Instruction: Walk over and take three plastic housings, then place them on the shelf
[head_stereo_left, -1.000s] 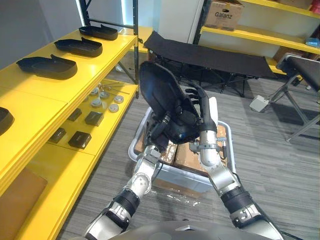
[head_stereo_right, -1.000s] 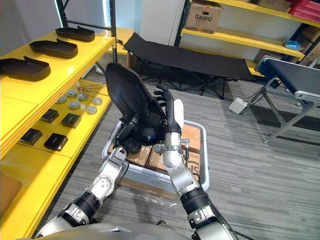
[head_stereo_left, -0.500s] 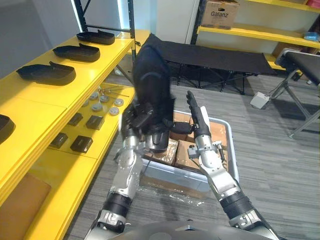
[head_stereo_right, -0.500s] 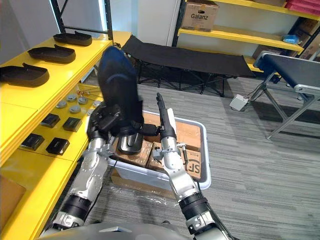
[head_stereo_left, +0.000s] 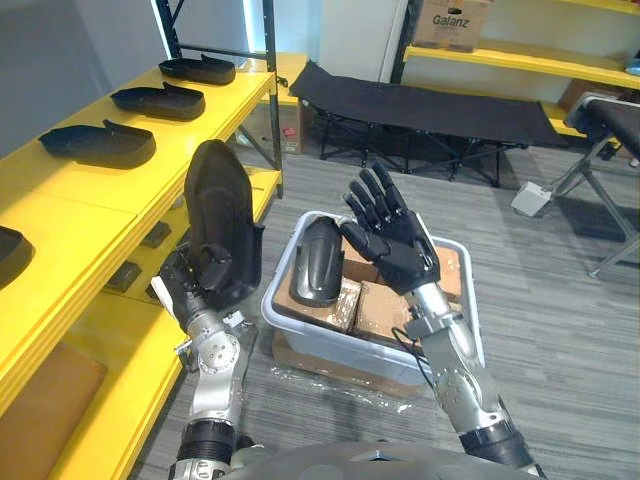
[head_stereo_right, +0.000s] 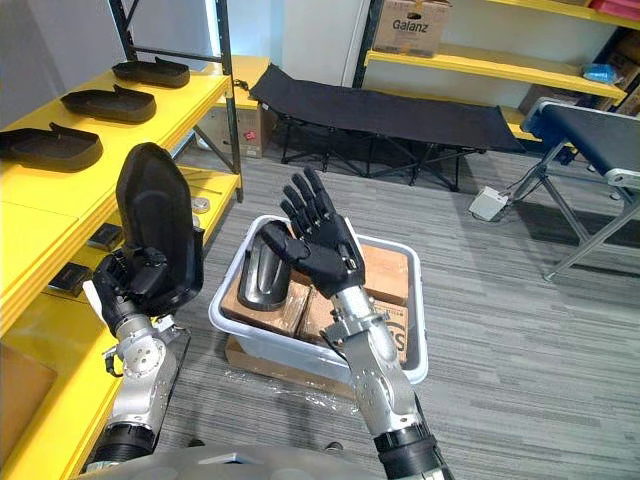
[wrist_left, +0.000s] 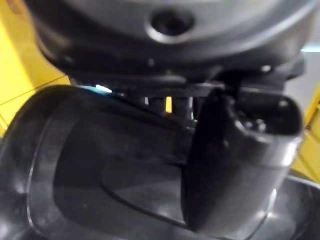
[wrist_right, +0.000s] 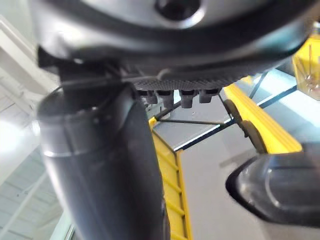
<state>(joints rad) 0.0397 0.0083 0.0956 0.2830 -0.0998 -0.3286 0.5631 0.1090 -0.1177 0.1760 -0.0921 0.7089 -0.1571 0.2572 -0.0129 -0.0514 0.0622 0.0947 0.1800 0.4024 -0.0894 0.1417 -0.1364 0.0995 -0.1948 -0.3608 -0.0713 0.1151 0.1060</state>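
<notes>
**Housing gripped in left hand, ready for the shelf**

Housing stands upright, long dark shell, lower end clamped in left hand, with fingers and thumb curled round it. The left wrist view confirms the thumb is hooked over the rim. It sits between the yellow shelf and the bin, touching neither.

Right hand is raised over the bin with fingers spread, pointing up, and holds nothing. A second housing lies in the bin on cardboard boxes. Three more housings lie flat in a row on the top shelf board, plus part of another at the near edge.

Step in hand looks like the carry to the shelf. To do it well:
- swing the left arm out over the top board
- tip the shell from upright to flat, as the row lies
- aim for bare yellow between the near pieces
- let go only once it rests

Grip is low on a tall part, so it may pivot; go slow. Keep the right hand clear.
</notes>
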